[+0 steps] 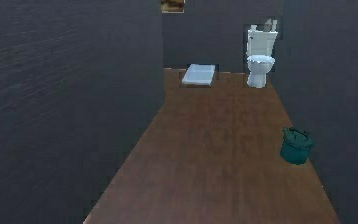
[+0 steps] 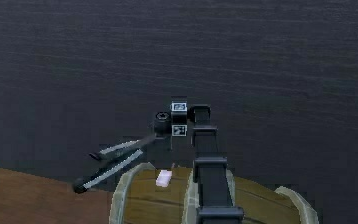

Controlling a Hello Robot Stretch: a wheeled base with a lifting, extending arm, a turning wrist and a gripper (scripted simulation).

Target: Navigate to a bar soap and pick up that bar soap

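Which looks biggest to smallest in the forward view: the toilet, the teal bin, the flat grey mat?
1. toilet
2. teal bin, though it stands nearer the camera, so its true rank is unsure
3. flat grey mat, close to the bin in apparent size

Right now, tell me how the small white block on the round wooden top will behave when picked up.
The small white rectangular block looks compact and solid, so probably stiff and light. It lies flat on the round wooden top, so pushed it should slide rather than roll. If it is soap, its smooth faces may be slippery.
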